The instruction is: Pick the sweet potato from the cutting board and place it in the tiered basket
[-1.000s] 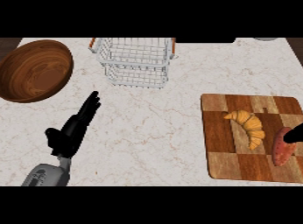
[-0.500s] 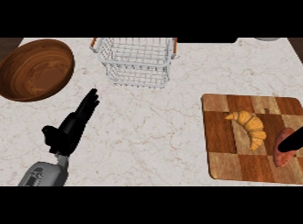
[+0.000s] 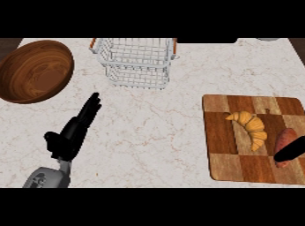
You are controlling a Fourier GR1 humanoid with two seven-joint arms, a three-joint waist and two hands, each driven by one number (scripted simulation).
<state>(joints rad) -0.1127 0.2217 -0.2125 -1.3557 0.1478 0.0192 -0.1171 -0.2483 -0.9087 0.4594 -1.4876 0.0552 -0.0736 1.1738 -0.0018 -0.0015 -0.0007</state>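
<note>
The reddish sweet potato (image 3: 286, 137) lies near the right edge of the checkered wooden cutting board (image 3: 239, 170). My right hand (image 3: 298, 148) comes in from the right edge. Its straight dark fingers lie across the sweet potato's lower end, and another part of the hand shows just above it at the edge. The hand hides part of the sweet potato. The white wire tiered basket (image 3: 137, 64) stands at the back centre of the counter. My left hand (image 3: 72, 133) rests open on the counter at the lower left, fingers straight and pointing toward the basket.
A croissant (image 3: 251, 128) lies on the board just left of the sweet potato. A large wooden bowl (image 3: 35, 70) sits at the back left, beside the basket. Bare marble counter (image 3: 155, 132) lies between the board and my left hand.
My right hand has slid down and left across the sweet potato, now covering its lower end. The left hand has barely moved.
</note>
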